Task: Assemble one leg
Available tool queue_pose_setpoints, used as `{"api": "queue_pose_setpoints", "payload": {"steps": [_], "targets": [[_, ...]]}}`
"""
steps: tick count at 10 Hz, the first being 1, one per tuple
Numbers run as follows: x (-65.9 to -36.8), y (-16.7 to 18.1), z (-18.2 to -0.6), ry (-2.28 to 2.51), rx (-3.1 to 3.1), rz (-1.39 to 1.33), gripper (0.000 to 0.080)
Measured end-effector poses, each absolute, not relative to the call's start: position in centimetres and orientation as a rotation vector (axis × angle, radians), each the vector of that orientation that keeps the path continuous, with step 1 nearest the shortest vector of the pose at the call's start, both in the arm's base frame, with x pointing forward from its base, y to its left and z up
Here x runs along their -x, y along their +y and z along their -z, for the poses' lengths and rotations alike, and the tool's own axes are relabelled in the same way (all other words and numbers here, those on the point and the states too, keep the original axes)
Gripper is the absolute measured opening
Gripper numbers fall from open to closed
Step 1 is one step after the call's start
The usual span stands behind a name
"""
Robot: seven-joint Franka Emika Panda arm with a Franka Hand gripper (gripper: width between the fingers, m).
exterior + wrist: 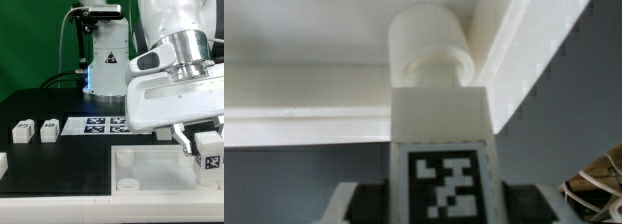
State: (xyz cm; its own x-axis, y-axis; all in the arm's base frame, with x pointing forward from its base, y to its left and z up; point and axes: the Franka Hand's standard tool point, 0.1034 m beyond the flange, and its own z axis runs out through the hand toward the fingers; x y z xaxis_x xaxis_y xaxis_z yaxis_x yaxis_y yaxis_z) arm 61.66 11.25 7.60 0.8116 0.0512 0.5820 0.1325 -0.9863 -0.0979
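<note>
The claw (203, 148) pinches the leg (441, 120) by its tagged end, jaws narrowly apart around it. Just beyond the claw, the leg's rounded tip meets the white tray-like piece (150, 170); contact unclear.

The leg (208, 146) is white with a black-and-white square tag, the marker board (98, 125) white with black tags, the tabletop (60, 105) black, the tray-like piece (150, 168) white, the backdrop (30, 40) green.

On the counter (40, 108), a loose leg (20, 130) sits beside a second loose leg (47, 129) at the exterior view's left, the marker board (100, 125) just right of them. The tray-like piece (150, 178) lies in front; the held leg (210, 146), between the jaws, is at its right end.
</note>
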Motion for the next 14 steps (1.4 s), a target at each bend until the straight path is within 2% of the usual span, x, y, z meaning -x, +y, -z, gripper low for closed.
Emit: {"api": "queue_pose_setpoints", "payload": {"steps": [1, 2, 3, 5, 11, 14], "targets": [[-61.7, 11.2, -7.6, -0.147, 2.866, 0.894, 0.0291], [-61.6, 11.3, -7.4, -0.149, 2.870, 0.877, 0.0367], [-61.6, 11.3, -7.3, -0.150, 2.873, 0.868, 0.0367], [-61.5, 11.3, -7.3, -0.150, 2.873, 0.867, 0.0621], [-61.5, 11.3, -7.3, -0.150, 2.873, 0.864, 0.0648], [-62.2, 10.8, -9.4, -0.161, 2.892, 0.804, 0.0648]]}}
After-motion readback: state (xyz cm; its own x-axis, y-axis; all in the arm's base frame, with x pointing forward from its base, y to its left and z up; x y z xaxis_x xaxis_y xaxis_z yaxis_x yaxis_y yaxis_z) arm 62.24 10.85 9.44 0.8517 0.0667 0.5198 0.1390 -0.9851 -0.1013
